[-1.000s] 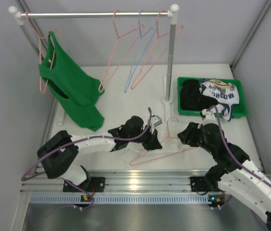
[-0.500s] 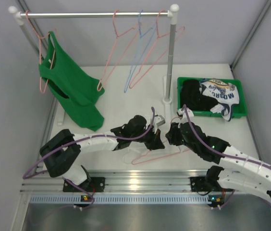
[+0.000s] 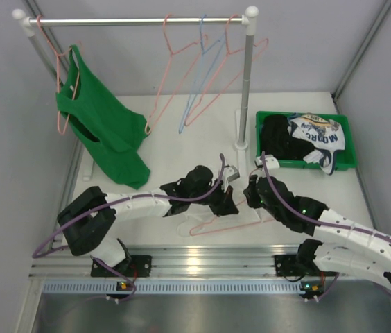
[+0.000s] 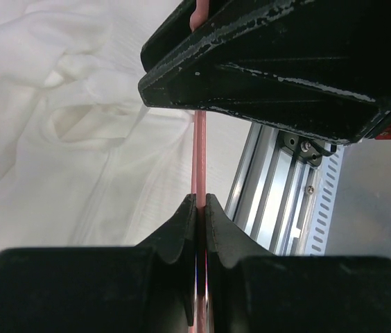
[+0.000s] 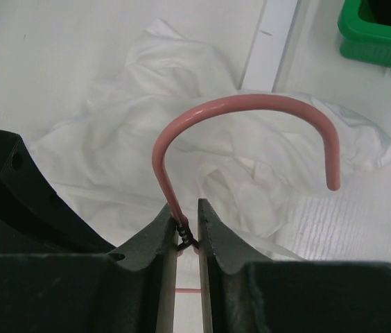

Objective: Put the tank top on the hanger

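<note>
- Centrally, the hanger (image 3: 213, 226): thin pink wire, held above the table (image 3: 181, 111) between the two arms, its hook toward the back.
- Tank top (image 3: 181, 225): plain white, crumpled on the table beneath and around the hanger. The right wrist view shows it (image 5: 147, 139) bunched under the hook, and the left wrist view shows its folds (image 4: 77, 139) beside the wire.
- Left gripper (image 3: 224, 200): jaws pinched tight on a straight run of the hanger wire (image 4: 199, 159), which runs up between the fingertips (image 4: 200, 201).
- Right gripper (image 3: 252, 190): jaws drawn narrow about the twisted neck just below the hook (image 5: 251, 104), gripping it (image 5: 187, 208). The hook curves up and over to the right.
- Green tank top (image 3: 102, 132): draped from a pink hanger at the left end of the rail (image 3: 133, 21).
- Blue hanger (image 3: 199, 76): hung on the rail between two spare pink ones.
- Green bin (image 3: 306, 165): back right of the table, holding a black garment (image 3: 275, 139) and a white garment with blue lettering (image 3: 317, 132).
</note>
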Controlling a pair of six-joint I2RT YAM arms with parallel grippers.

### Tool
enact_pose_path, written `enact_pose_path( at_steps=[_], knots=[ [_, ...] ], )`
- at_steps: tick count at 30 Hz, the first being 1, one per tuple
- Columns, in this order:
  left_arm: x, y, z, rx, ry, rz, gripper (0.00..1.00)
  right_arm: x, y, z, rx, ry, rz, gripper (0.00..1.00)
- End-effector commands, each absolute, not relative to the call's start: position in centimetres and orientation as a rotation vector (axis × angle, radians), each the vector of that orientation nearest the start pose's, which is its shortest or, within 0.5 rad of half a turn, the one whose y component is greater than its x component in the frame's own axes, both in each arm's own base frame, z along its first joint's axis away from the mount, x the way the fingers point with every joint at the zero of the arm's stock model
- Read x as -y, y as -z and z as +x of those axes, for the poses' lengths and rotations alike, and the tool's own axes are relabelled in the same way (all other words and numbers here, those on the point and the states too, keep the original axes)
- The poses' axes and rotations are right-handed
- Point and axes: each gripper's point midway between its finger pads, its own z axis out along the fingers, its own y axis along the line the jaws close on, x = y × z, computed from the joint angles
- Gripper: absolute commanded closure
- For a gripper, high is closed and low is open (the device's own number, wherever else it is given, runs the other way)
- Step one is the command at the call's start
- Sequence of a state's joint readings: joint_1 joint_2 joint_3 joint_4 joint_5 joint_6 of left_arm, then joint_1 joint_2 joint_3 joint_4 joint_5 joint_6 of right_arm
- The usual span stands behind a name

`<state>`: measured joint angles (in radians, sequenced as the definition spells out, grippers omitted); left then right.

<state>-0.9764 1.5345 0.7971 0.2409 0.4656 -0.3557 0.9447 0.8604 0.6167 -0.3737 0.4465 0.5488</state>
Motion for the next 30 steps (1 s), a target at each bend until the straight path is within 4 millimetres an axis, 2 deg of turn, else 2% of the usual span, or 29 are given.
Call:
enact_pose_path(
  at_steps=[1, 3, 4, 5, 8, 10, 11, 13, 14, 16, 17, 18, 20, 22, 23, 25, 26, 27, 29, 30],
  knots=[
    [40.1, -13.4, 15.7, -1.989, 1.263, 1.007, 0.97, -20.1, -16.7, 21.7, -2.049, -0.437, -0.136, 1.00],
    [40.0, -13.3, 16.1, -2.006, 1.243, 0.979, 0.88, -20.1, -16.7, 21.7, -2.044, -0.436, -0.146, 1.00],
    [40.0, -13.2, 16.2, -2.013, 1.236, 0.967, 0.77, -20.2, -16.7, 21.6, -2.040, -0.437, -0.156, 1.00],
    [39.9, -13.3, 16.5, -2.017, 1.223, 0.950, 0.72, -20.2, -16.7, 21.6, -2.038, -0.431, -0.156, 1.00],
    [39.4, -13.7, 17.4, -2.025, 1.169, 0.884, 0.62, -20.0, -16.5, 21.5, -2.037, -0.415, -0.168, 1.00],
    [38.8, -13.8, 18.5, -2.040, 1.103, 0.809, 0.60, -20.0, -16.3, 21.5, -2.039, -0.406, -0.176, 1.00],
    [38.3, -14.6, 18.7, -2.030, 1.085, 0.782, 0.58, -20.1, -16.4, 21.4, -2.038, -0.408, -0.180, 1.00],
    [37.4, -14.7, 19.5, -2.047, 1.027, 0.705, 0.57, -20.0, -16.2, 21.4, -2.038, -0.402, -0.187, 1.00],
    [36.5, -15.4, 20.2, -2.034, 0.977, 0.647, 0.56, -20.0, -16.2, 21.4, -2.038, -0.399, -0.189, 1.00],
    [35.6, -15.9, 20.6, -2.031, 0.948, 0.594, 0.54, -19.9, -15.8, 21.3, -2.044, -0.389, -0.194, 1.00],
    [35.0, -17.0, 21.0, -2.007, 0.930, 0.549, 0.54, -20.0, -15.8, 21.3, -2.044, -0.389, -0.195, 1.00],
    [34.2, -16.9, 21.3, -2.022, 0.889, 0.515, 0.53, -19.9, -15.7, 21.2, -2.045, -0.387, -0.198, 1.00],
    [33.1, -18.0, 21.6, -2.022, 0.864, 0.439, 0.53, -19.9, -15.5, 21.2, -2.052, -0.378, -0.203, 1.00],
    [31.8, -17.7, 21.5, -2.049, 0.831, 0.388, 0.52, -19.9, -15.3, 21.2, -2.055, -0.374, -0.204, 1.00],
    [31.3, -18.5, 21.3, -2.032, 0.844, 0.357, 0.52, -19.9, -15.1, 21.2, -2.057, -0.368, -0.204, 1.00],
    [29.1, -16.8, 20.8, -2.117, 0.774, 0.275, 0.53, -19.9, -15.0, 21.1, -2.060, -0.370, -0.195, 1.00],
    [28.2, -17.3, 20.6, -2.113, 0.770, 0.235, 0.53, -19.7, -14.8, 21.1, -2.062, -0.364, -0.194, 1.00],
    [26.4, -15.5, 20.3, -2.169, 0.687, 0.197, 0.53, -19.7, -14.8, 21.1, -2.063, -0.364, -0.187, 1.00],
    [24.3, -15.5, 19.7, -2.186, 0.667, 0.079, 0.55, -19.5, -14.7, 21.1, -2.063, -0.356, -0.180, 1.00],
    [23.1, -14.8, 19.3, -2.209, 0.633, 0.044, 0.55, -19.4, -14.6, 21.1, -2.066, -0.347, -0.179, 1.00]
  ],
)
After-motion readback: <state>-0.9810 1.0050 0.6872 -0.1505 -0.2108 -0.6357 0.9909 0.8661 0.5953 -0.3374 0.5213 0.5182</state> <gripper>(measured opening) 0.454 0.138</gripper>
